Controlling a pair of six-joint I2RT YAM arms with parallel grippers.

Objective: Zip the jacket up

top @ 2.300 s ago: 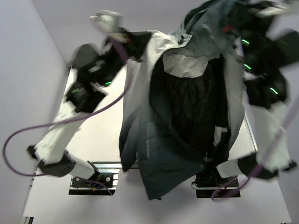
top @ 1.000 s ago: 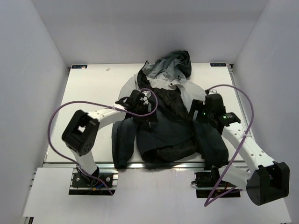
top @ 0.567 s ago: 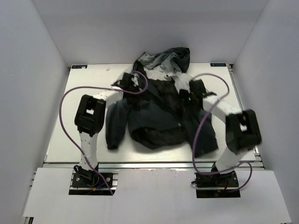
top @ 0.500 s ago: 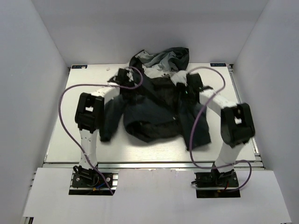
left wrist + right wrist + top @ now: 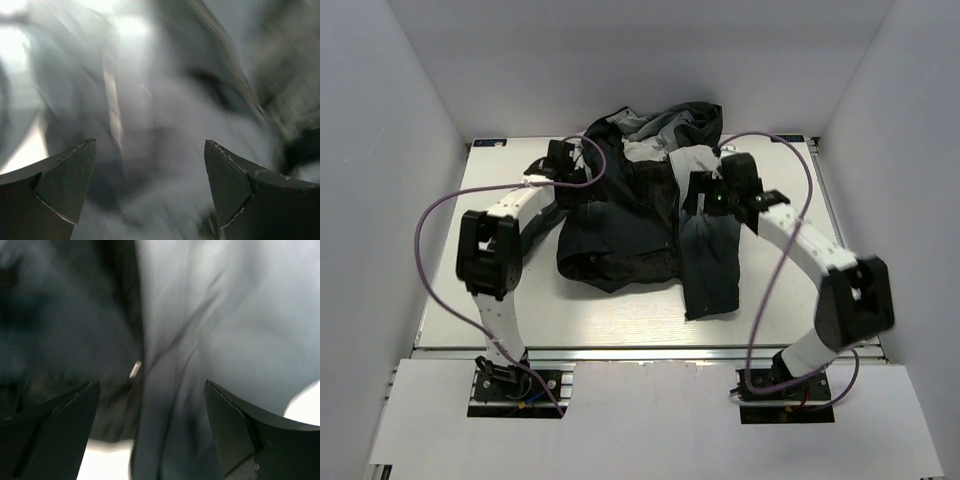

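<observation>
While the left gripper (image 5: 150,150) held its jaws wide apart, the jacket (image 5: 620,225) lay rumpled under them. The right gripper (image 5: 150,385) was wide too, with a small silver bit (image 5: 135,369) between its jaws. That was maybe the zipper pull, and it wanted a slow, careful pinch.

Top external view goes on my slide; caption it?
Left gripper and right gripper, both open, over a crumpled jacket on the table.

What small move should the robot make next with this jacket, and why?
Probably lower the right gripper onto the front edge of the jacket, beside the small metal piece, perhaps the zipper pull, and close there. The jacket lies bunched and unzipped, and both the right gripper and the left gripper hang open over it, holding nothing.
</observation>
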